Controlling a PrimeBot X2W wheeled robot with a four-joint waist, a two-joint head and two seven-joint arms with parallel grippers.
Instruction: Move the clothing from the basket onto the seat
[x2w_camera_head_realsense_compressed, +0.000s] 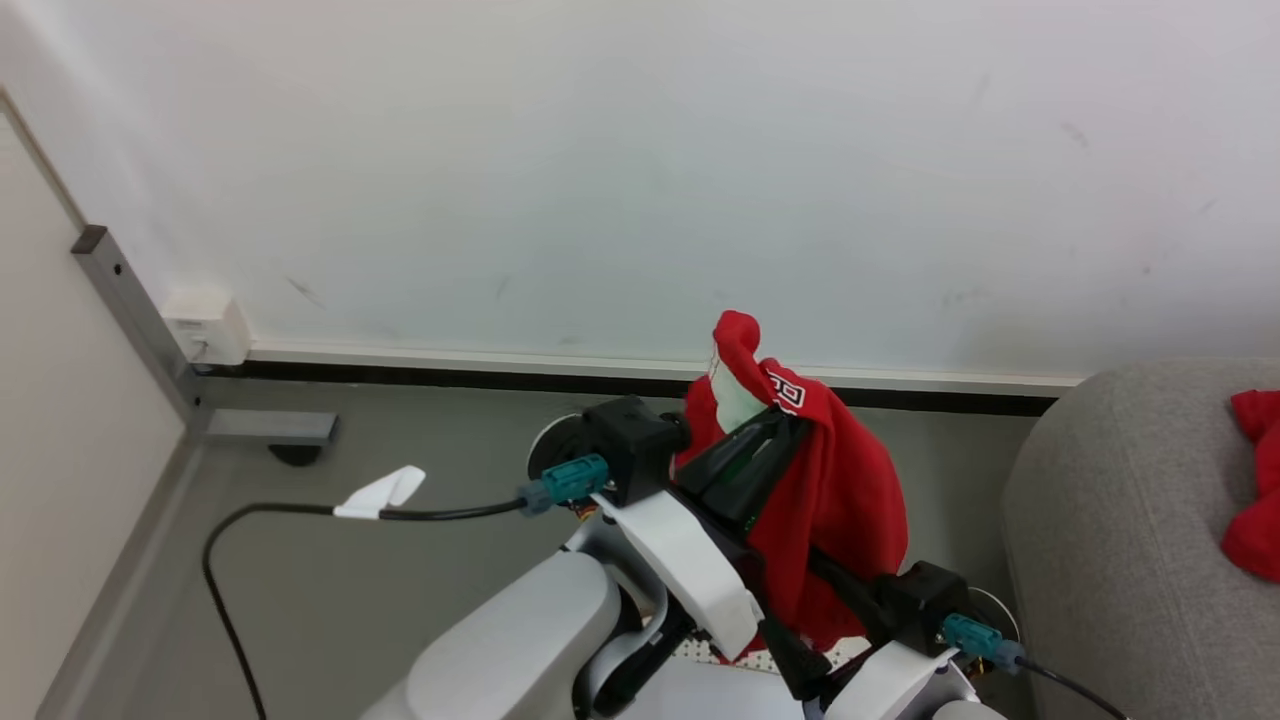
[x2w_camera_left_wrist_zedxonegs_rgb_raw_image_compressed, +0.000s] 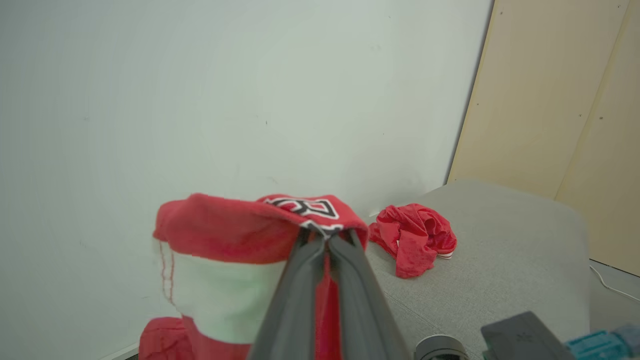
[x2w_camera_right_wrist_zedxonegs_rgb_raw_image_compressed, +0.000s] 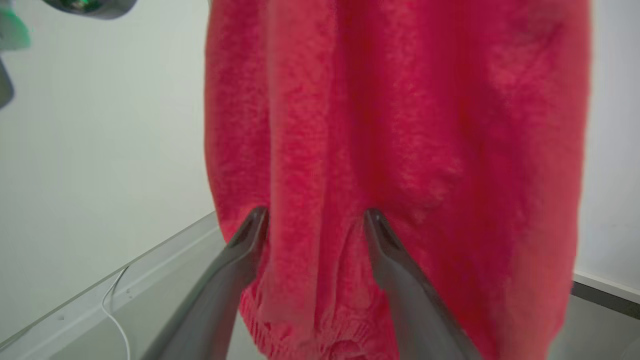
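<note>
Where left gripper (x2w_camera_left_wrist_zedxonegs_rgb_raw_image_compressed: 325, 234) presses fingers together, it pinches red garment (x2w_camera_left_wrist_zedxonegs_rgb_raw_image_compressed: 225, 227) by lettered patch; cloth lifted, draping down over arm. Right gripper (x2w_camera_right_wrist_zedxonegs_rgb_raw_image_compressed: 312, 220) spread wide, tips against hanging fabric, gripping nothing. Second red garment (x2w_camera_left_wrist_zedxonegs_rgb_raw_image_compressed: 415, 237) crumpled on grey seat (x2w_camera_left_wrist_zedxonegs_rgb_raw_image_compressed: 500, 250), well apart from held one.

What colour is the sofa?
The sofa is light grey, shown best in the left wrist view.
</note>
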